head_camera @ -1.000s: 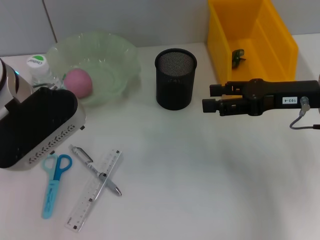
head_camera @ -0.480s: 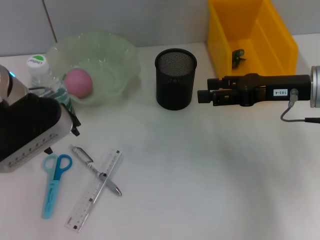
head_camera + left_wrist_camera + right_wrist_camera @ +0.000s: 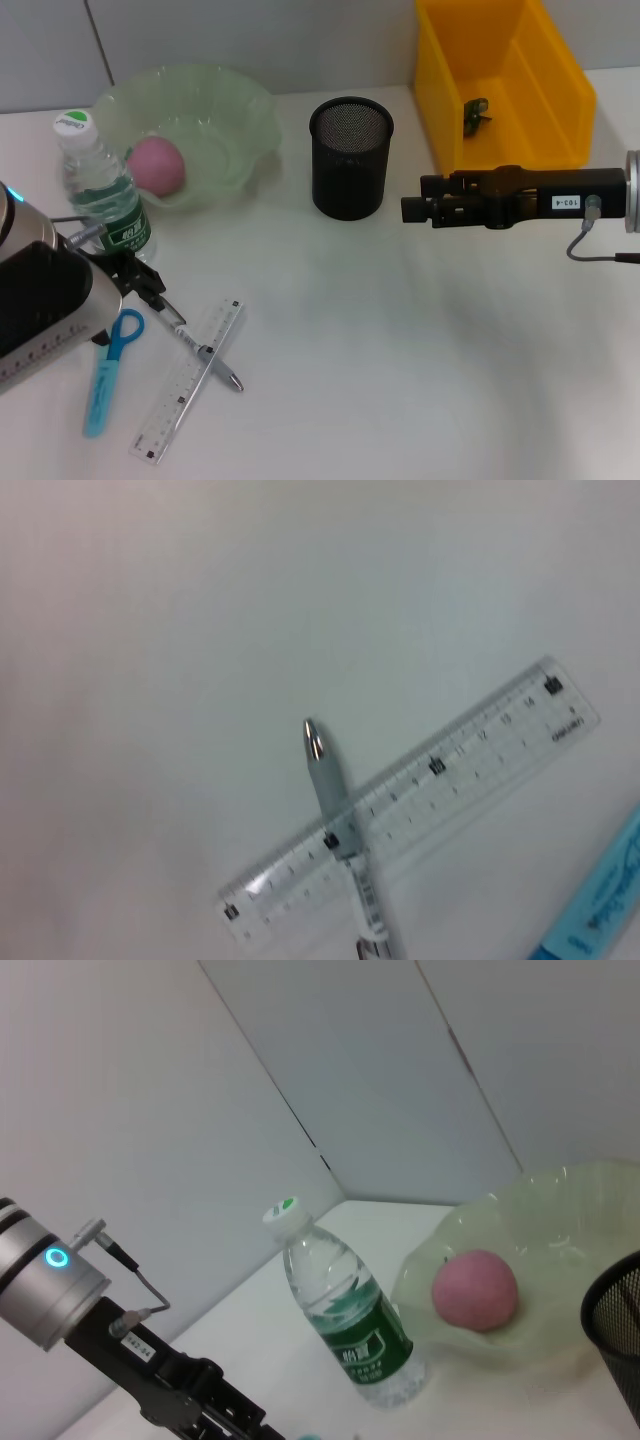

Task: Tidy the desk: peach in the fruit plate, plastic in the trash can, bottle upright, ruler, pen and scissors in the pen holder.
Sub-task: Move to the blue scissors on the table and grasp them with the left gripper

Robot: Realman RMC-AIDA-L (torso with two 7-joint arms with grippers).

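Since a second ago the left arm has drawn back toward 7 o'clock, uncovering the water bottle (image 3: 100, 190), which stands upright with its white cap on top, just beside the fruit plate (image 3: 230, 110) that holds the peach (image 3: 157, 165). The right arm has barely shifted.

The pen (image 3: 190, 340) lies under the clear ruler (image 3: 190, 380) on the worktop (image 3: 400, 380), the two touching where they cross, with the blue scissors (image 3: 108, 370) at their 9 o'clock. The left end effector (image 3: 140, 285) hangs just at 10 o'clock of the pen's upper end, near but apart from it; its fingers look parted and carry nothing. The left wrist view looks straight down on the crossed pen and ruler.

The step in hand appears to be picking up the pen. As it rests underneath, it should be gripped across its barrel away from the crossing so the ruler is not dragged.

The mesh pen holder (image 3: 350, 155) stands at 2 o'clock, well apart. The right end effector (image 3: 412, 198) hovers beside it, fingers apart, empty, before the yellow trash can (image 3: 440, 90).
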